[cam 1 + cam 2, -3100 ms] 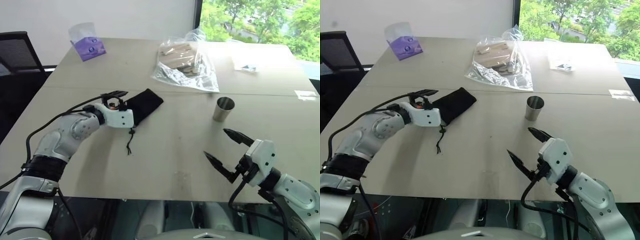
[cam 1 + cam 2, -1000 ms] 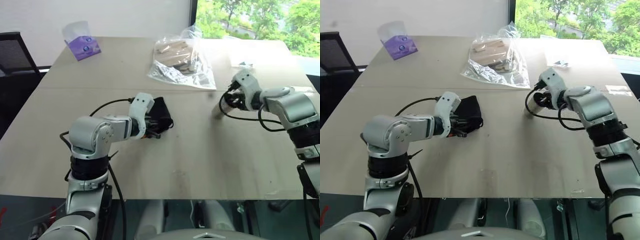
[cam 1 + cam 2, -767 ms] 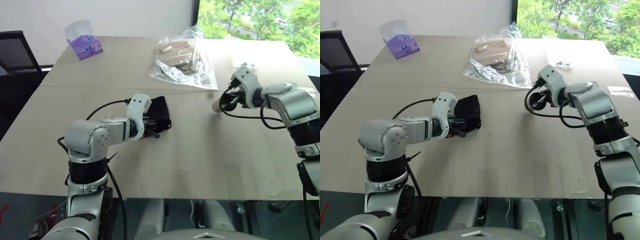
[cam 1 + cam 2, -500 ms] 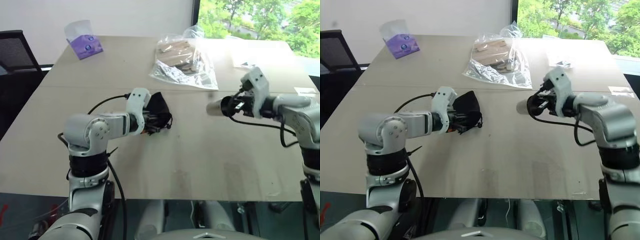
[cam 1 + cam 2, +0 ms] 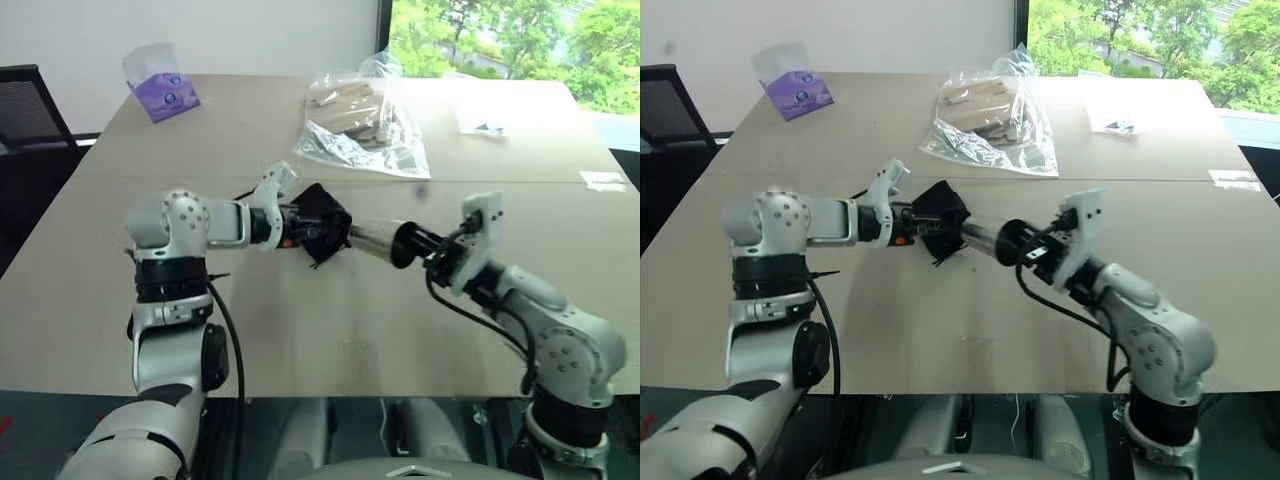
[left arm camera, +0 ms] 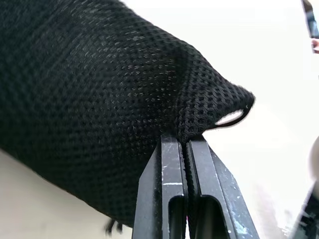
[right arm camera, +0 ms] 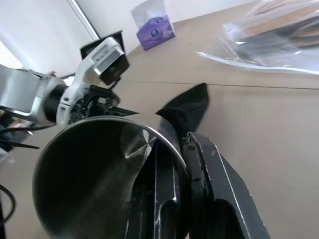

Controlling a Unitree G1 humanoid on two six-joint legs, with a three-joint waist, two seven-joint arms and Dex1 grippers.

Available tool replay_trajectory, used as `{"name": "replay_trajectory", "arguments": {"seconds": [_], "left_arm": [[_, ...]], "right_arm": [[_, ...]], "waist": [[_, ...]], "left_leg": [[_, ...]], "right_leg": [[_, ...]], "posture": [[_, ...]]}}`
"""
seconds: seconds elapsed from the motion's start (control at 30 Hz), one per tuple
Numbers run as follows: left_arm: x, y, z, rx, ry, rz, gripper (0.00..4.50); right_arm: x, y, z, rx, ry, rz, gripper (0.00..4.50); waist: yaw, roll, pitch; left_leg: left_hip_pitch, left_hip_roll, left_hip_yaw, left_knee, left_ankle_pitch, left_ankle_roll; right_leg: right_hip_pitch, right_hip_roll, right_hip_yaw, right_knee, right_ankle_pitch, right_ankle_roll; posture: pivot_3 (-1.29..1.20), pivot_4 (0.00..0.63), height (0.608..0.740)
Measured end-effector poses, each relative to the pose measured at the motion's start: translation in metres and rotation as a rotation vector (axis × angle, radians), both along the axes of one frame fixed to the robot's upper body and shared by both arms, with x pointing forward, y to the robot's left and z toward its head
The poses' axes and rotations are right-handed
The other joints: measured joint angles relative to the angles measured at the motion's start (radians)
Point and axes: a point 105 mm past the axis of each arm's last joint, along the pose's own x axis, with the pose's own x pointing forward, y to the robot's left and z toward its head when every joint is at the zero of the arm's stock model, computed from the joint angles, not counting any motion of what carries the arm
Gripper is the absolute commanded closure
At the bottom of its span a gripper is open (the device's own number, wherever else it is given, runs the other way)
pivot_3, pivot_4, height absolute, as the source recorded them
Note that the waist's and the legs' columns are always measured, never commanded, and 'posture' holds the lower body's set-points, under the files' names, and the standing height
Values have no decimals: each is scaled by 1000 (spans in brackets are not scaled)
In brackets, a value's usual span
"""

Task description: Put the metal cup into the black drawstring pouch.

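Since the earlier frame the right gripper [image 5: 412,244] has swung the metal cup [image 5: 375,236] inward off the table [image 5: 330,330], level, its base toward the pouch. The cup is shiny, tapered steel, clamped by its rim. The left gripper [image 5: 312,229], closed, pinches the black drawstring pouch [image 5: 325,220], a coarse mesh weave, bunched, lifted.

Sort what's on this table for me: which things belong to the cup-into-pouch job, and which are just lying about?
Part of the job:
- metal cup, pinched by its rim in the right gripper
- black drawstring pouch, clamped in the left gripper

Just lying about:
- clear plastic bag of wooden blocks
- purple tissue pack
- small packet at the far right
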Motion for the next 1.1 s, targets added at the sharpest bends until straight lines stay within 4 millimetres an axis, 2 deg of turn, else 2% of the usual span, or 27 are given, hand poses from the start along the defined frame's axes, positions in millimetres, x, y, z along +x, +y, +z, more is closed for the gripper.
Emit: {"name": "replay_trajectory", "arguments": {"seconds": [0.17,0.37,0.47,0.57,0.63,0.77,0.87,1.0,1.1], "left_arm": [[1,-8,2,-20,23,-40,4500],[0,1,0,30,30,-22,4500],[-5,-4,-8,28,48,-49,4500],[-8,-4,-14,45,58,-55,4500],[-10,-2,-17,70,45,-46,4500],[-13,-1,-15,117,-6,-51,4500],[-13,0,-10,112,-81,-48,4500],[-12,-2,0,110,-156,-59,4500],[-10,5,4,139,-201,-42,4500]], "right_arm": [[20,21,-24,39,38,-11,4490],[38,19,-46,69,57,-84,4490],[48,25,-74,-19,96,-125,4490],[51,32,-77,-72,50,-124,4490],[54,39,-83,-196,-25,-115,4490],[60,49,-82,-328,-160,-112,4490],[57,53,-85,-307,-160,-62,4490],[43,71,-83,-123,-51,120,4490],[44,73,-80,-97,-37,180,4490]], "waist": [[-3,0,0],[-8,1,1],[-12,1,1],[-17,1,1],[-19,1,1],[-16,0,0],[-15,0,0],[-16,0,1],[-15,0,1]], "left_leg": [[0,0,0,0,0,0],[0,0,0,-1,0,-1],[1,0,1,-1,0,-1],[2,1,1,-1,1,-1],[5,1,2,-2,1,-2],[9,1,2,-2,2,-3],[15,1,2,-4,1,-3],[14,1,2,-6,1,-3],[14,1,2,-8,1,-3]], "right_leg": [[0,0,0,-1,0,0],[0,0,1,-1,0,0],[0,0,2,0,0,0],[0,0,3,1,0,0],[1,0,4,2,0,0],[5,0,5,3,0,0],[9,0,6,1,0,0],[9,0,6,1,0,0],[8,-1,6,0,0,0]], "posture": [[0,150,740],[0,150,740],[0,150,740],[0,150,740],[0,150,740],[0,150,740],[0,150,740],[0,150,740],[0,150,740]]}}
